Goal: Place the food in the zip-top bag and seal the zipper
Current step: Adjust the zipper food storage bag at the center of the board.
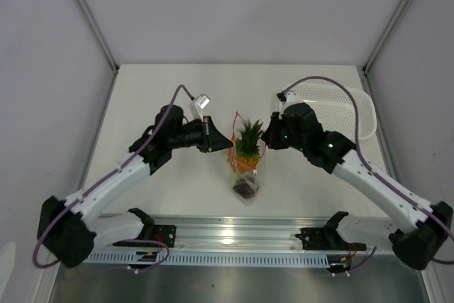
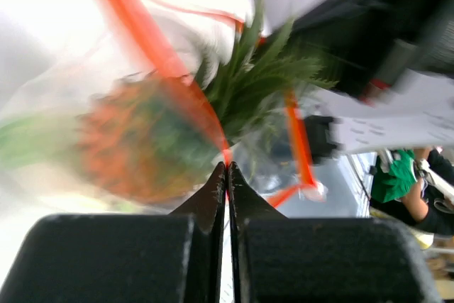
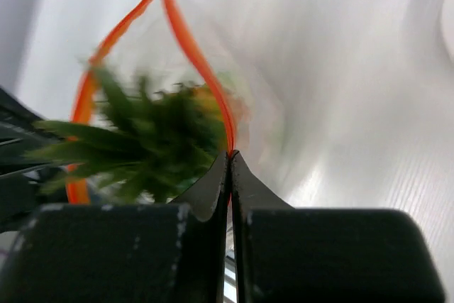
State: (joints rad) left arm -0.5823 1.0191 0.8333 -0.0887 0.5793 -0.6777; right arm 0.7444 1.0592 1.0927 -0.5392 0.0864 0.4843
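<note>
Left tool: the left tool (image 2: pixel 227 169) is seen with its fingers pressed together on the zipper (image 2: pixel 142 30), pinching the red-orange strip at the 9 o'clock side of the mouth.
Right tool: the right tool (image 3: pixel 229 157) is likewise clamped on the strip, at the 3 o'clock side.
Zip-top bag: the zip-top bag (image 1: pixel 245 175) is held between the two tools near the centre of the tabletop (image 1: pixel 163 90), with its mouth spread into an open loop towards 12 o'clock.
Food: the pineapple (image 1: pixel 247 145) is lodged in the bag with its green crown reaching up into the mouth; the dark red fruit (image 1: pixel 246 188) is settled at the 6 o'clock end. The white and pale-green piece cannot be made out for certain, both wrist views being blurred.
Basket: the basket (image 1: pixel 340 108) is left at 2 o'clock, apart from the bag.
Stage: loading is judged nearly done; the seal is not yet made.
Risk, crown: if the mouth is drawn flat now, leaves could be trapped between the tracks and a gap left.
Risk, grip: the strip is thin and slick, so a pinch could slide off under the load and the bag could sag or spill.
Risk, pull: uneven tension from the two sides could twist the tracks out of line.
</note>
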